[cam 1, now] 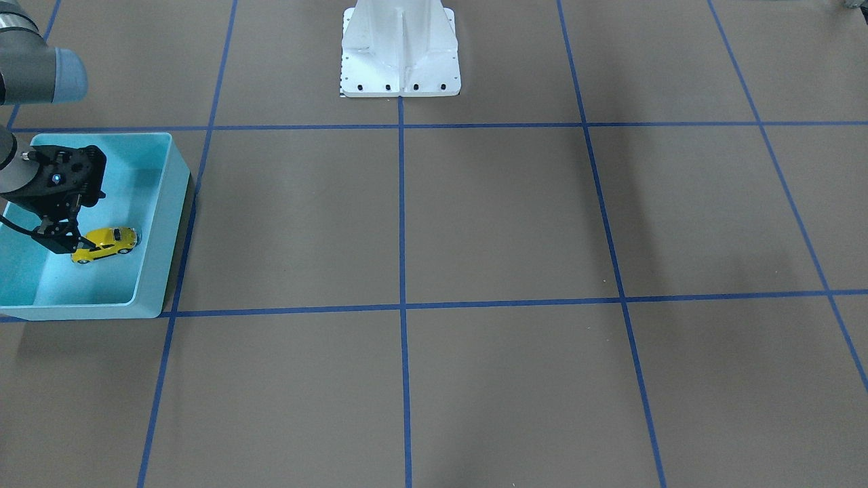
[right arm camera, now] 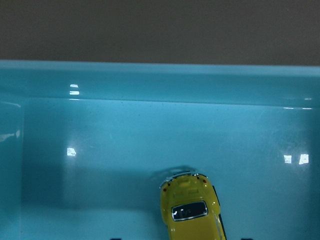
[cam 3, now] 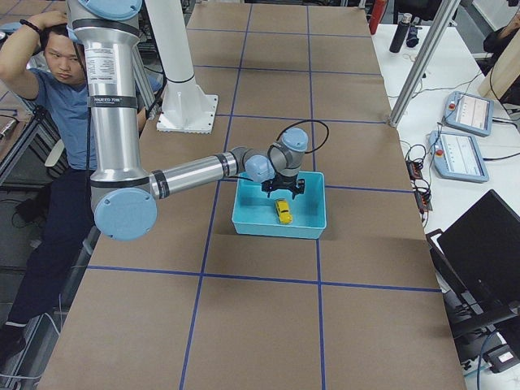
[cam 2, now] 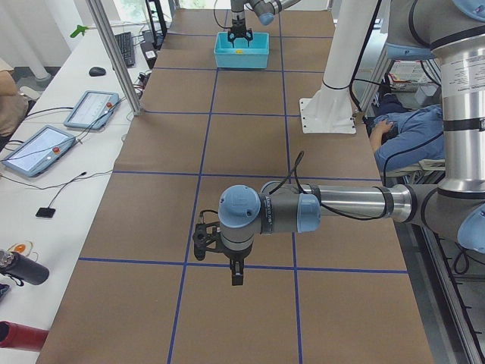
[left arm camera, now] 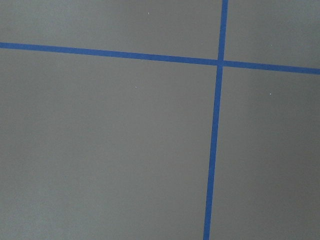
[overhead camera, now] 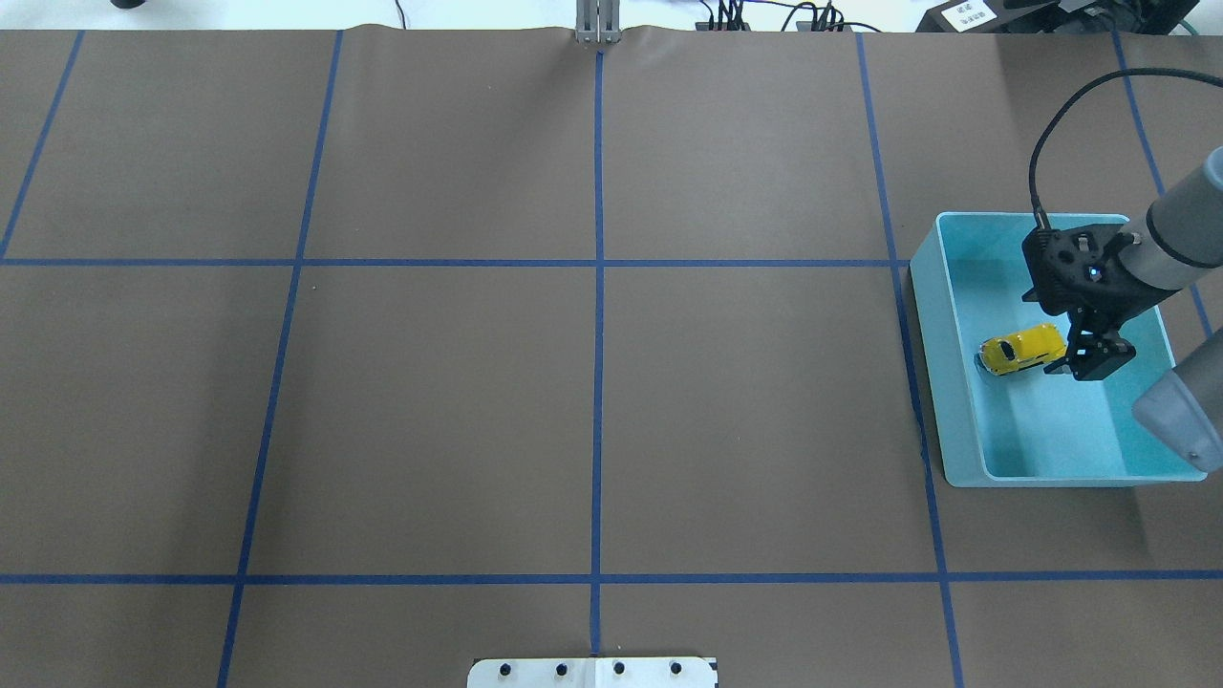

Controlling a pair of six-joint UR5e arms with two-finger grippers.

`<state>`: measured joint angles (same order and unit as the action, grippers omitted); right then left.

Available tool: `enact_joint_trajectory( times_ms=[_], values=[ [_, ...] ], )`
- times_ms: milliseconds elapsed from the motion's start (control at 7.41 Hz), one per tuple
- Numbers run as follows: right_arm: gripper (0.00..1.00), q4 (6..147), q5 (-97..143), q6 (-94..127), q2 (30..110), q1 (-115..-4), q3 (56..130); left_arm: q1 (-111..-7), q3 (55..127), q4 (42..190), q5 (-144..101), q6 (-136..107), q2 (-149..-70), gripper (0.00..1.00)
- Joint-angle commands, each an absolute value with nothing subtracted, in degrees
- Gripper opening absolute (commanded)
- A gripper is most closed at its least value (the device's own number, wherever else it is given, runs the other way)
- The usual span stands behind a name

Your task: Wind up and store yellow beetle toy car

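Note:
The yellow beetle toy car (cam 1: 107, 244) rests on the floor of the turquoise bin (cam 1: 152, 224), which stands at the table's right end in the overhead view (overhead camera: 932, 382). My right gripper (overhead camera: 1075, 365) hangs inside the bin over the car's (overhead camera: 1020, 350) rear end. In the right wrist view the car (right arm camera: 192, 215) sits at the bottom centre, and the jaws stand wider than the car and do not press on it. My left gripper (cam 2: 236, 277) shows only in the exterior left view, low over the bare mat, and I cannot tell whether it is open or shut.
The brown mat carries a grid of blue tape lines (overhead camera: 598, 287). The white robot pedestal (cam 1: 400, 54) stands at the table's robot side. The bin's walls (right arm camera: 150, 80) close in around the right gripper.

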<state>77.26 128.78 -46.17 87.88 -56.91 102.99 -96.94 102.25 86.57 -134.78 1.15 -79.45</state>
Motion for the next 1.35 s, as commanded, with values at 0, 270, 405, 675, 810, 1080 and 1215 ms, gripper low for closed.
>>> enact_joint_trajectory(
  times_ms=[0, 270, 405, 675, 810, 1080, 1215],
  values=[
    [1.00, 77.26, 129.29, -28.24, 89.73, -62.54, 109.40, -96.94, 102.22, 86.57, -134.82, 1.14, -79.45, 1.00],
    [1.00, 77.87, 130.60, -13.69, 86.24, -69.49, 108.82, -96.94, 102.30, 86.57, -134.82, 1.14, -79.45, 1.00],
    [1.00, 77.96, 130.26, -4.23, 85.35, -73.18, 107.68, -96.94, 102.30, 86.57, -134.82, 1.14, -79.45, 1.00],
    [1.00, 80.05, 130.95, 8.59, 87.17, -80.73, 104.70, -96.94, 102.48, 86.57, -134.82, 1.14, -79.45, 1.00],
    [1.00, 82.24, 131.13, 8.79, 89.71, -84.08, 102.42, -96.94, 102.65, 86.57, -134.82, 1.14, -79.45, 1.00],
    [1.00, 82.09, 133.05, 8.44, 91.75, -90.51, 92.58, -96.94, 102.57, 86.57, -134.82, 1.14, -79.45, 1.00],
    [1.00, 82.09, 133.24, 8.61, 92.98, -90.61, 91.50, -96.94, 102.57, 86.57, -134.82, 1.14, -79.45, 1.00]
  ],
)
